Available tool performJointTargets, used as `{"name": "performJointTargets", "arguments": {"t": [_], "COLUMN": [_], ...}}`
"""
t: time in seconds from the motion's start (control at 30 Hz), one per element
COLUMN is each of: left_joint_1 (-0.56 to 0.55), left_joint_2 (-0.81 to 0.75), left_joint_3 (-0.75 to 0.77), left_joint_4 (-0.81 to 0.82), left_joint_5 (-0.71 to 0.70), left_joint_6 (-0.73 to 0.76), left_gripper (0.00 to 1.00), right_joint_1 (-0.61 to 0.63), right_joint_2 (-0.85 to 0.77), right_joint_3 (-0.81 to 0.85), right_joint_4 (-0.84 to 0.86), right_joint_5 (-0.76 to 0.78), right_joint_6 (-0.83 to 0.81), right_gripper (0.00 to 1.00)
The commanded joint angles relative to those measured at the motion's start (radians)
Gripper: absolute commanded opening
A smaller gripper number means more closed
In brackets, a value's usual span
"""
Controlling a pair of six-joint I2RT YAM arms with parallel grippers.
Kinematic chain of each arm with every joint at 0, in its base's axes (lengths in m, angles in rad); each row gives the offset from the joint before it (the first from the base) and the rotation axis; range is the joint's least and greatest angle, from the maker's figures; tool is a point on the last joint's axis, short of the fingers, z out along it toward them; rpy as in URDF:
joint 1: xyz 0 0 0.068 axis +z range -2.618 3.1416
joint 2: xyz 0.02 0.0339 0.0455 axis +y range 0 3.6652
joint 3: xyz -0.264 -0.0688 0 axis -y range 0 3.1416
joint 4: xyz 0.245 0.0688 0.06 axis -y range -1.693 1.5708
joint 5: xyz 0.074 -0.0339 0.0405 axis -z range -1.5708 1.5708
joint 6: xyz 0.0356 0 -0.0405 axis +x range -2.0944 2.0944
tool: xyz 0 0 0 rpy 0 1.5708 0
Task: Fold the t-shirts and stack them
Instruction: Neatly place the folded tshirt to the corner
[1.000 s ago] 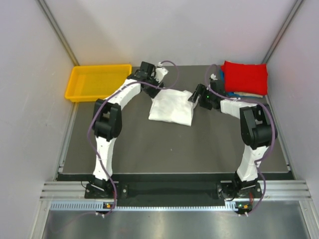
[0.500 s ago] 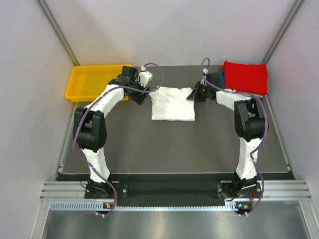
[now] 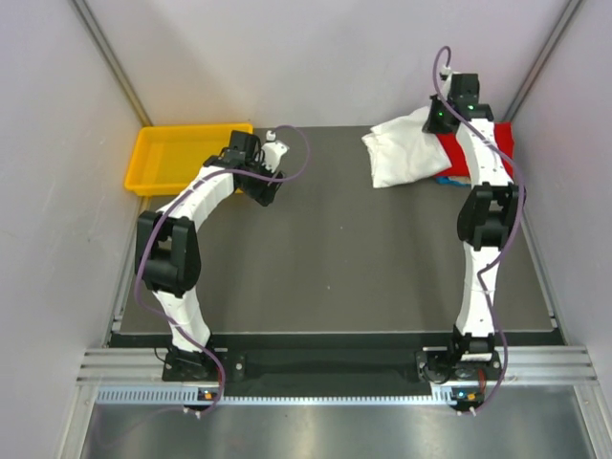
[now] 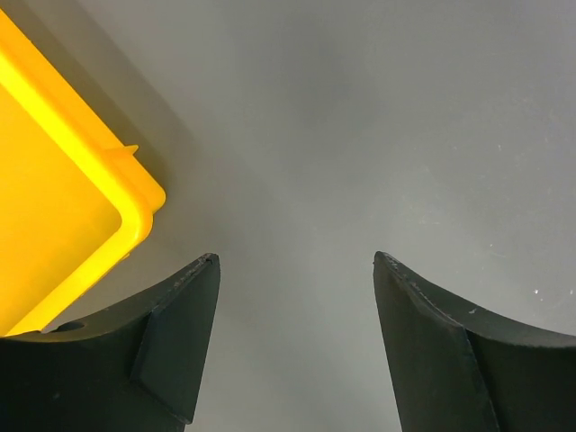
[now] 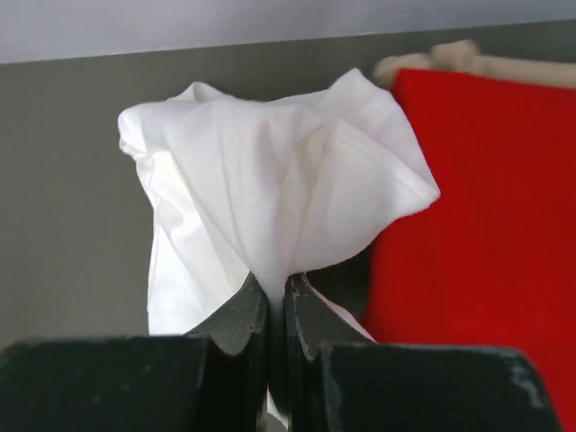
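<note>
The folded white t-shirt (image 3: 402,153) is only partly lifted at the back right, pinched by my right gripper (image 5: 277,286), which is shut on a bunched edge of the white t-shirt (image 5: 270,198). Just right of it lies the folded red t-shirt (image 5: 486,207), on top of a cream one (image 5: 468,58) whose edge shows behind it. From above, the red t-shirt (image 3: 502,143) is partly hidden by my right arm. My left gripper (image 4: 295,270) stands open over bare mat, nothing between its fingers, near the corner of the yellow tray.
The yellow tray (image 3: 163,163) sits at the back left; its corner (image 4: 135,193) shows close to my left fingers. Grey walls close in the mat on three sides. The dark mat (image 3: 325,268) lies below both arms.
My right gripper shut on the white t-shirt, lifted its edge and drew it from the mat's middle to the back right by the red one. My left arm drew back toward the tray.
</note>
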Motion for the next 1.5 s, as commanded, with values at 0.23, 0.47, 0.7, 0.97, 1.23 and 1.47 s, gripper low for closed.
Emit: {"name": "performJointTargets", "arguments": {"t": [0.23, 0.47, 0.7, 0.97, 1.23, 1.47], "left_joint_1": [0.004, 0.004, 0.004, 0.004, 0.001, 0.0], "left_joint_2": [-0.016, -0.015, -0.007, 0.025, 0.068, 0.109], "left_joint_3": [0.015, 0.004, 0.003, 0.009, 0.033, 0.066], "left_joint_4": [-0.017, -0.017, -0.015, -0.02, -0.04, -0.07], "left_joint_5": [-0.001, -0.007, -0.017, -0.032, -0.03, -0.037], "left_joint_6": [-0.011, -0.016, -0.022, -0.027, -0.036, -0.041], "left_gripper": [0.73, 0.73, 0.73, 0.73, 0.72, 0.72], "right_joint_1": [-0.104, -0.158, -0.234, -0.325, -0.362, -0.4], "right_joint_2": [-0.113, -0.173, -0.174, -0.047, 0.076, 0.152], "right_joint_3": [0.173, 0.223, 0.232, 0.239, 0.242, 0.246], "right_joint_4": [-0.105, -0.142, -0.164, -0.113, 0.016, 0.192], "right_joint_5": [0.065, -0.009, -0.094, -0.199, -0.047, 0.091], "right_joint_6": [-0.122, -0.121, -0.102, -0.122, -0.24, -0.256], "right_gripper": [0.0, 0.0, 0.0, 0.0, 0.0, 0.0]}}
